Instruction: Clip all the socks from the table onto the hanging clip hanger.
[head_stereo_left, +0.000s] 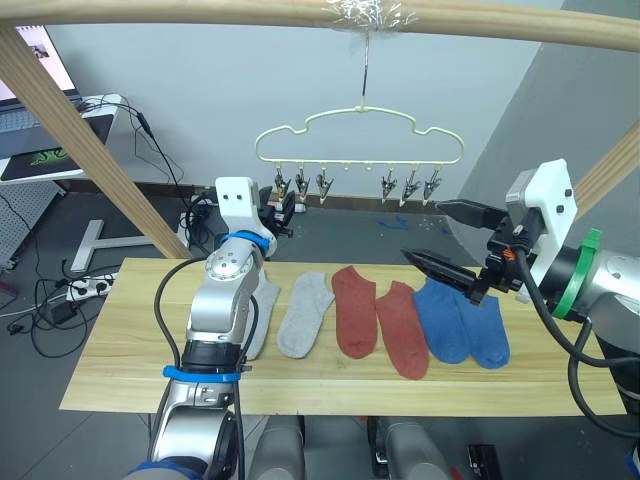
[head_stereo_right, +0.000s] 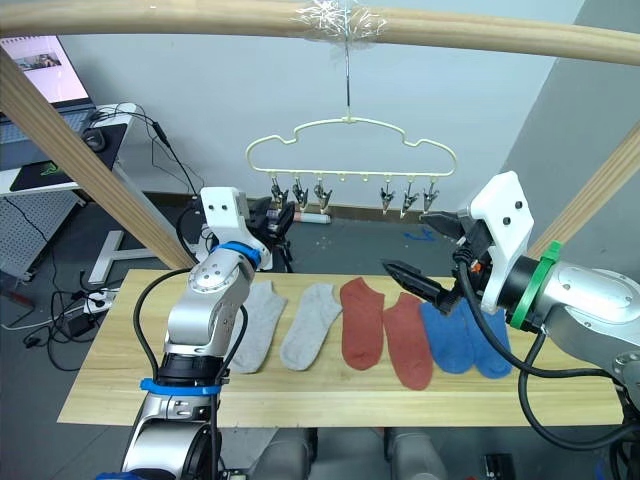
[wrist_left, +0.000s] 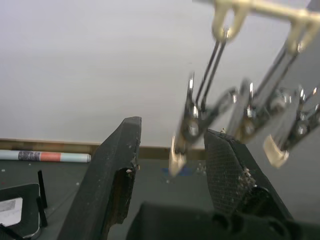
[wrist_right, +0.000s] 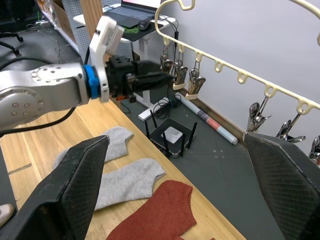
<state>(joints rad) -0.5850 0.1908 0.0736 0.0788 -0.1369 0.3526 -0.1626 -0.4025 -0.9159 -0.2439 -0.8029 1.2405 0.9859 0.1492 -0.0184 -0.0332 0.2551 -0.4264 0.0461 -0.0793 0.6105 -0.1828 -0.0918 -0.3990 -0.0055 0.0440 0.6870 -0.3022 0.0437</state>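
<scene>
Six socks lie in a row on the table (head_stereo_left: 130, 350): two grey (head_stereo_left: 305, 313) (head_stereo_right: 258, 322), two rust red (head_stereo_left: 354, 310) (head_stereo_left: 403, 330), two blue (head_stereo_left: 443, 322) (head_stereo_left: 488, 332). My left forearm covers part of the leftmost grey sock. The pale-yellow clip hanger (head_stereo_left: 350, 161) hangs from the top pole, its metal clips (head_stereo_left: 300, 184) empty. My left gripper (head_stereo_left: 285, 212) is raised and partly open right at the leftmost clip (wrist_left: 192, 125), which shows between its fingers, close to one pad (wrist_left: 225, 160). My right gripper (head_stereo_left: 422, 230) hovers wide open above the blue socks, holding nothing.
Slanted wooden frame poles (head_stereo_left: 85, 150) (head_stereo_left: 610, 165) flank the table, and a horizontal pole (head_stereo_left: 200, 12) crosses overhead. A desk with a laptop (head_stereo_left: 40, 120) stands at the back left. Cables, a black box (wrist_right: 172, 136) and a roll (wrist_right: 210, 122) lie on the floor behind.
</scene>
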